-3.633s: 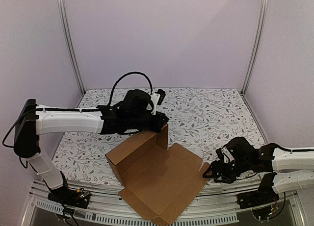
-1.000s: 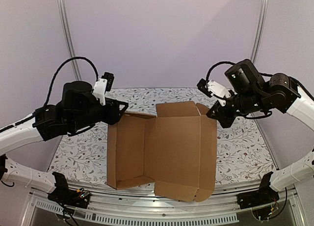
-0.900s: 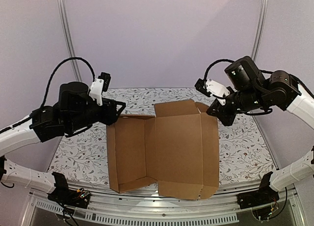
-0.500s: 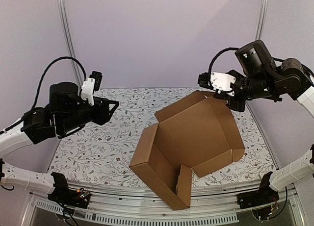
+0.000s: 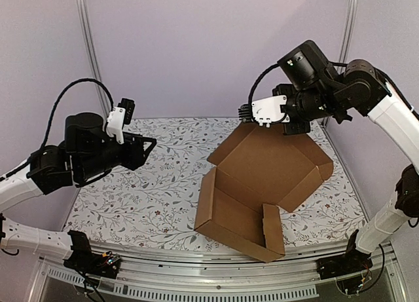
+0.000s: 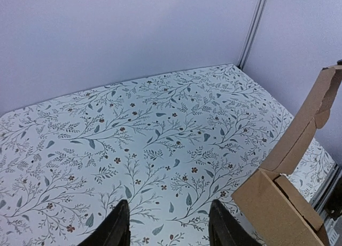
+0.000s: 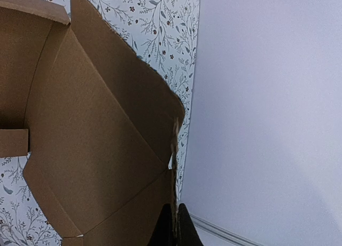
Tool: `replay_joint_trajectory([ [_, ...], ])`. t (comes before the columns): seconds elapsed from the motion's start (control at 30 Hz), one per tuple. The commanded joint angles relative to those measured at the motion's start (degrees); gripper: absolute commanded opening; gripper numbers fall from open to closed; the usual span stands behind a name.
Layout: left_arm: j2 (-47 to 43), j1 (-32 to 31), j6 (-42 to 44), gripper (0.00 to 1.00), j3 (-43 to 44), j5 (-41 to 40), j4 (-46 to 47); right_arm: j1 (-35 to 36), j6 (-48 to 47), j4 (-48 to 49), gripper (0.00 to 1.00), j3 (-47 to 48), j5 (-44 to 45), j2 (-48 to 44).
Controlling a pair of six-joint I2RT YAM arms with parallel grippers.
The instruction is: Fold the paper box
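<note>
Paper box (image 5: pixel 265 168) hung by one edge from the right end effector (image 7: pixel 173 214); left end effector (image 6: pixel 170 227) free.

Right end effector is clenched on the far top edge of the raised lid panel, high over the far right of the counter (image 5: pixel 157 190). The box slopes down from that grip toward the near middle, and its tray end with upright side walls hangs tilted in the air over the near edge of the counter. The long axis runs far-right to near-centre. Left end effector is released and holds nothing; it hovers over the left half, well apart from the box, which lies to its right. Judgement: the right arm has the box, and the left must reach rightward to the tray walls and flaps.
</note>
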Motion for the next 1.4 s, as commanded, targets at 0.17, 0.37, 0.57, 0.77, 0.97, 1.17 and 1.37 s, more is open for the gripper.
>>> replay_joint_trajectory([
  [0.17, -0.84, 0.60, -1.39, 0.49, -2.22, 0.38, -1.42, 3.87, -7.92, -3.18, 0.00, 3.95, 4.74, 10.54],
  [0.37, -1.04, 0.60, -2.16, 0.49, -3.03, 1.08, -1.38, 6.78, -8.06, -5.07, 0.00, 8.55, 8.68, 16.93],
  [0.57, -1.23, 0.60, -2.29, 0.49, -3.42, 0.96, -1.10, 8.33, -9.63, -3.73, 0.00, 9.35, 14.01, 17.71],
  [0.77, -1.21, 0.60, -2.21, 0.50, -3.57, 0.87, -0.69, 10.36, -10.67, -1.13, 0.00, 9.49, 19.74, 17.93],
  [0.97, -0.72, 0.60, -2.55, 0.50, -4.26, 1.35, -0.05, 10.81, -10.30, 1.48, 0.00, 9.97, 21.43, 18.98],
  [1.17, 0.12, 0.60, -3.38, 0.50, -4.79, 2.28, 0.37, 10.87, -9.40, 3.89, 0.11, 9.95, 21.61, 22.48],
  [1.37, 0.76, 0.60, -3.85, 0.50, -5.84, 2.49, 0.94, 11.29, -10.51, 7.46, 0.21, 9.97, 22.05, 24.16],
])
